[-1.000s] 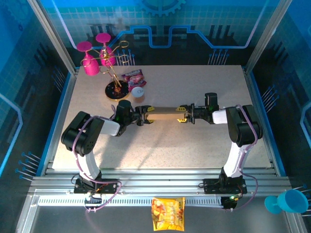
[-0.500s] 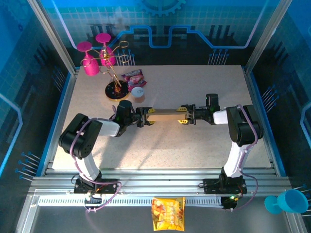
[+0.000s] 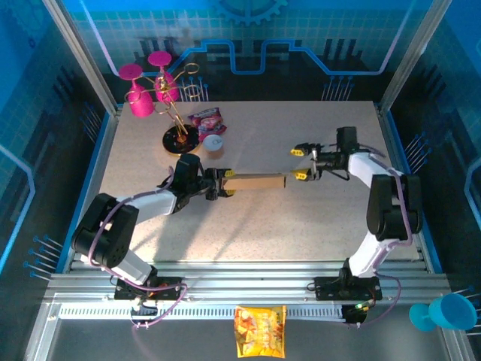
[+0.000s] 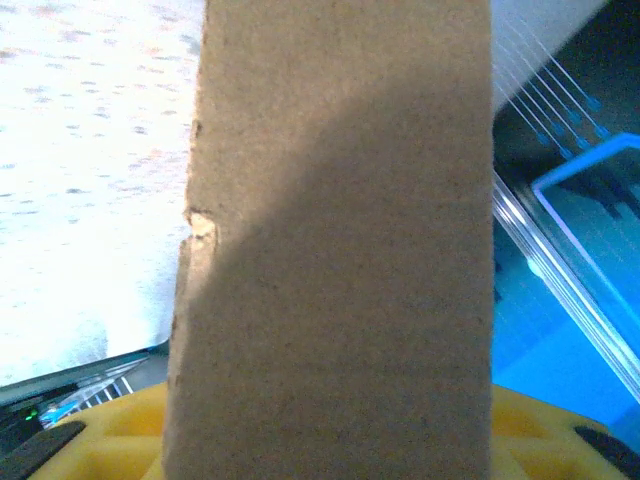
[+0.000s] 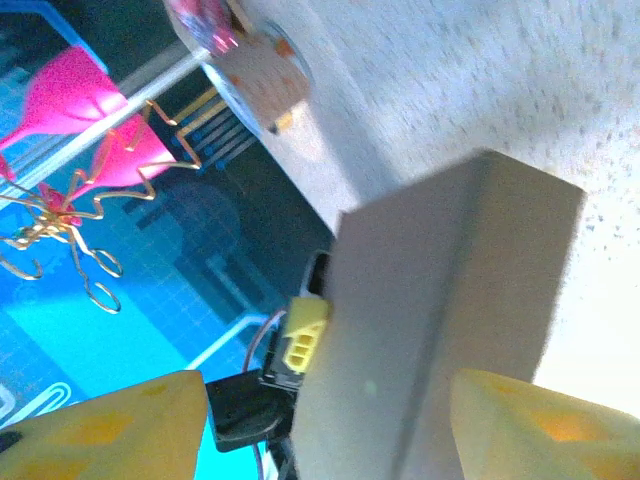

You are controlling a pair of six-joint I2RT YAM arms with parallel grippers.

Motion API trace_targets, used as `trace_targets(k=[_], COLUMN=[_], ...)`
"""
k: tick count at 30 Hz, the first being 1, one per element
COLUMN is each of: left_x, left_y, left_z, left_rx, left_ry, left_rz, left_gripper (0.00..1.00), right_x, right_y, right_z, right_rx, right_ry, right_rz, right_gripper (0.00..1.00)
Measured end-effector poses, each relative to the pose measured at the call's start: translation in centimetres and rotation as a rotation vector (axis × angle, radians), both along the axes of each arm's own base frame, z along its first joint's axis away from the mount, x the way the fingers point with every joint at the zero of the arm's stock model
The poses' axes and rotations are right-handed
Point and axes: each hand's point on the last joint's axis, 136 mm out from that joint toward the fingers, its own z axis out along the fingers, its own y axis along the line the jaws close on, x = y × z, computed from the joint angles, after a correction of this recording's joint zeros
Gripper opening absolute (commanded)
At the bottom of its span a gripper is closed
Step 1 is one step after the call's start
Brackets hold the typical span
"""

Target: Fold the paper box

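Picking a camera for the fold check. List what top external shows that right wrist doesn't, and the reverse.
Top external adds: left gripper clamped on the paper box, right gripper open at its other end, orange snack packet. Right wrist adds: a close look at the box's end between its yellow fingers. Shared: box, pink glasses, speckled table.

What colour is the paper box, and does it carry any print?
Plain brown, unprinted; the paper box shows best in the left wrist view.
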Motion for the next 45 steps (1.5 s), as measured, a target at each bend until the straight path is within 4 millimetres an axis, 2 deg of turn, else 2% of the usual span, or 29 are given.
trace_targets(k=[2,5,9,12,14,16,20,23,29,35,39,45], left_x=[-0.8,-1.5,-1.7,-1.7,-1.7,-1.7,-1.7,-1.7,-1.6,-1.5,-1.4,-1.4], left_y=[0.3,0.6,0.7,0.7,0.7,0.7,0.7,0.7,0.7,0.6,0.5,0.5], left_z=[-0.9,-1.3,-1.2,-1.2,-1.2,-1.2,-1.1,-1.1,-1.1,-1.2,-1.1,-1.1], left_rx=[0.023,0.038,0.043,0.044,0.043,0.043,0.042,0.042,0.041,0.039,0.040,0.040], left_ry=[0.058,0.098,0.110,0.112,0.112,0.111,0.108,0.107,0.102,0.098,0.095,0.095], left_rz=[0.001,0.000,0.002,0.002,0.002,0.002,0.002,0.002,0.002,0.001,0.002,0.002], left_gripper=[0.00,0.01,0.01,0.01,0.01,0.01,0.01,0.00,0.00,0.00,0.00,0.00], right_x=[0.1,-0.4,-2.9,-6.0,-8.4,-10.5,-13.6,-13.7,-12.2,-10.5,-10.3,-10.2], right_y=[-1.7,-3.0,-3.5,-2.7,-1.3,0.3,2.7,3.1,5.1,6.8,7.7,7.8], right_z=[2.1,4.4,4.6,3.6,3.3,3.8,6.3,5.8,2.5,1.8,1.2,0.0], right_rx=[-0.090,-0.225,-0.352,-0.401,-0.450,-0.498,-0.468,-0.413,-0.376,-0.334,-0.334,-0.362], right_ry=[-0.081,-0.166,-0.124,0.007,0.096,0.130,0.158,0.252,0.413,0.427,0.439,0.461], right_rz=[-0.024,-0.030,-0.045,-0.063,-0.073,-0.096,-0.206,-0.311,-0.396,-0.430,-0.420,-0.415], right_gripper=[0.63,0.59,0.53,0.54,0.62,0.82,0.87,0.88,0.88,0.84,0.78,0.72])
